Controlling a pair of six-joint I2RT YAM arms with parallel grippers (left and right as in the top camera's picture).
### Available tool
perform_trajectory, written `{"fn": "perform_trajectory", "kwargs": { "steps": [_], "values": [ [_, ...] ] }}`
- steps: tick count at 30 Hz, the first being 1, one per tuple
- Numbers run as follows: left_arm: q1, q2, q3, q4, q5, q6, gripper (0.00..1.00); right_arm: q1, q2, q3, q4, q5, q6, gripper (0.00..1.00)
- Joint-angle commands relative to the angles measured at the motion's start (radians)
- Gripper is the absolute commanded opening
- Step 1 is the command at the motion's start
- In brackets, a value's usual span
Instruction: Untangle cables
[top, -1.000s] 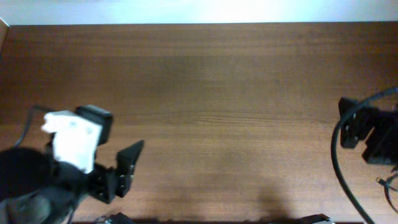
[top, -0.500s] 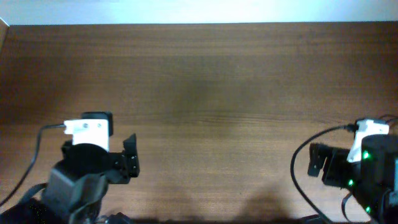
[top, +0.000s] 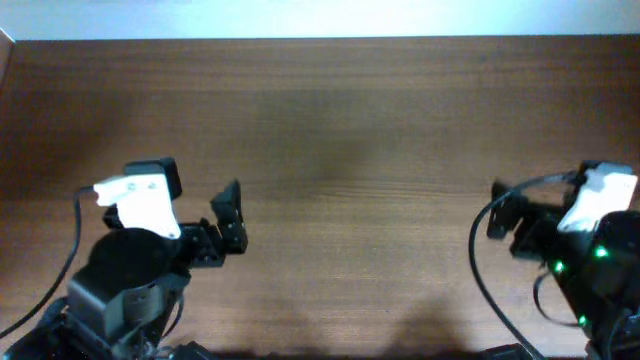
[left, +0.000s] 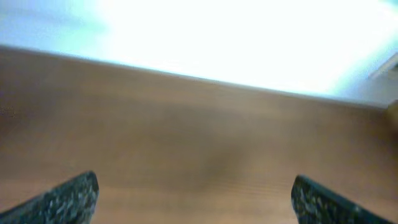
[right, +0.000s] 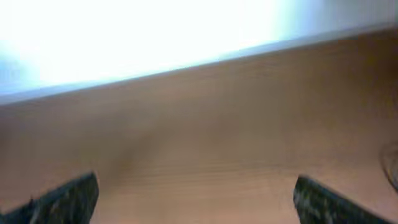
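Note:
No thin cables with pale plug tips show on the table in any view; they are hidden or out of view. My left gripper (top: 226, 224) is open and empty above the wooden table (top: 350, 150) at the front left. In the left wrist view its fingertips (left: 196, 199) stand wide apart over bare wood. My right gripper (top: 500, 215) is open and empty at the front right. Its fingertips (right: 196, 199) are also wide apart over bare wood. A faint thin curve (right: 392, 165) sits at the right edge of the right wrist view; I cannot tell what it is.
A thick black wire (top: 478, 270) loops beside the right arm, and another (top: 66, 255) runs along the left arm. The table's far edge (top: 320, 40) meets a bright white wall. The table's left corner (top: 5, 40) shows at top left.
Both arms have come down. The left gripper has moved farther onto the table. The right gripper has come in from the right edge.

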Motion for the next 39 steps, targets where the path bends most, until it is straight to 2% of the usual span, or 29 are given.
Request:
{"fn": "perform_trajectory", "kwargs": {
  "steps": [1,10,14,20,22,24,25,27,32,36,39],
  "values": [
    [-0.001,-0.004,0.0,0.087,0.013,-0.008,0.99,0.006,-0.004,0.004,0.069,-0.002,0.008,0.99],
    [-0.002,-0.004,0.0,0.267,0.386,-0.008,0.99,0.006,-0.004,0.003,-0.014,-0.002,0.008,0.99],
    [-0.002,-0.004,0.0,0.27,0.578,-0.008,0.99,0.006,-0.004,0.003,-0.055,-0.002,0.008,0.99],
    [-0.001,-0.004,0.0,0.197,0.642,-0.008,0.99,0.006,-0.004,0.003,-0.072,-0.002,0.008,0.99],
    [-0.001,-0.004,0.0,0.19,0.62,0.004,0.99,0.006,-0.004,0.003,-0.072,-0.002,0.008,0.99],
    [-0.001,-0.004,0.0,0.176,0.56,0.072,0.99,0.006,-0.004,0.003,-0.072,-0.002,0.008,0.99],
    [-0.001,-0.001,0.0,0.146,0.481,0.158,0.99,0.006,-0.004,0.003,-0.072,-0.002,0.008,0.99],
    [-0.001,0.006,0.0,0.114,0.36,0.221,0.99,0.006,-0.004,0.003,-0.072,-0.002,0.008,0.99],
    [0.005,0.016,-0.027,0.08,0.048,0.246,0.99,0.006,-0.004,0.003,-0.072,-0.002,0.008,0.99],
    [0.121,-0.028,-0.115,0.117,0.016,0.248,0.99,0.006,-0.004,0.003,-0.072,-0.002,0.008,0.99],
    [0.274,-0.135,-0.266,0.229,0.102,0.248,0.99,0.006,-0.004,0.003,-0.072,-0.002,0.008,0.99]
  ]
}}
